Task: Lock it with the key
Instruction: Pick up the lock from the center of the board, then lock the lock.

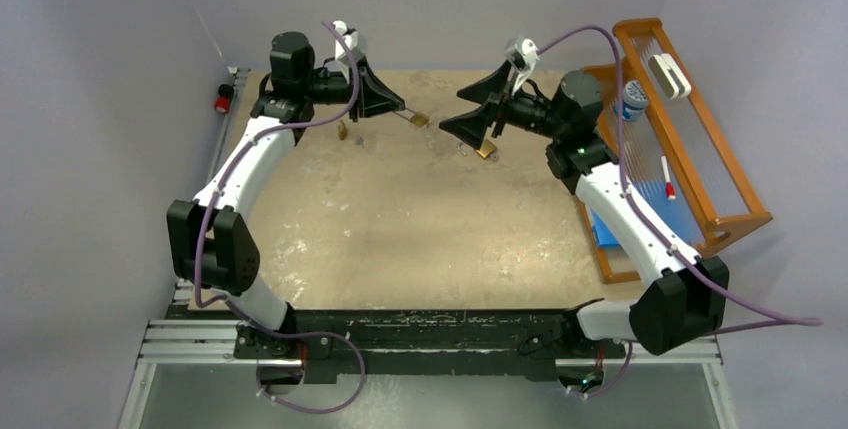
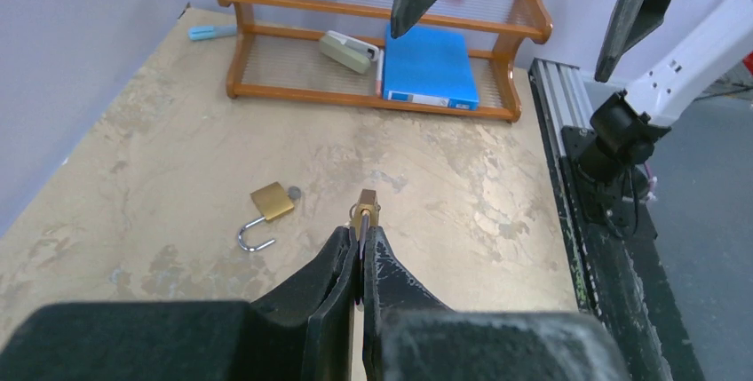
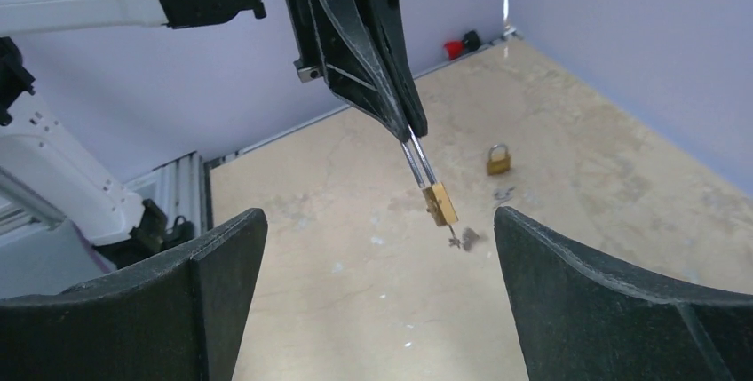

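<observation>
My left gripper (image 1: pixel 400 109) is shut on the shackle of a small brass padlock (image 1: pixel 419 119) and holds it in the air above the table. The left wrist view shows the shut fingertips (image 2: pixel 344 241) with the padlock (image 2: pixel 367 207) sticking out past them. In the right wrist view this padlock (image 3: pixel 439 203) hangs from the left gripper (image 3: pixel 410 129) with a small key (image 3: pixel 453 238) at its underside. My right gripper (image 1: pixel 455 114) is open and empty, facing the padlock from the right with its fingers (image 3: pixel 213 265) wide apart.
A second brass padlock (image 1: pixel 487 149) lies on the table with its shackle open (image 2: pixel 271 202). A third, closed padlock (image 1: pixel 343 131) stands near the left arm (image 3: pixel 498 161). A wooden rack (image 1: pixel 700 149) with a blue folder (image 2: pixel 430 67) stands at the right.
</observation>
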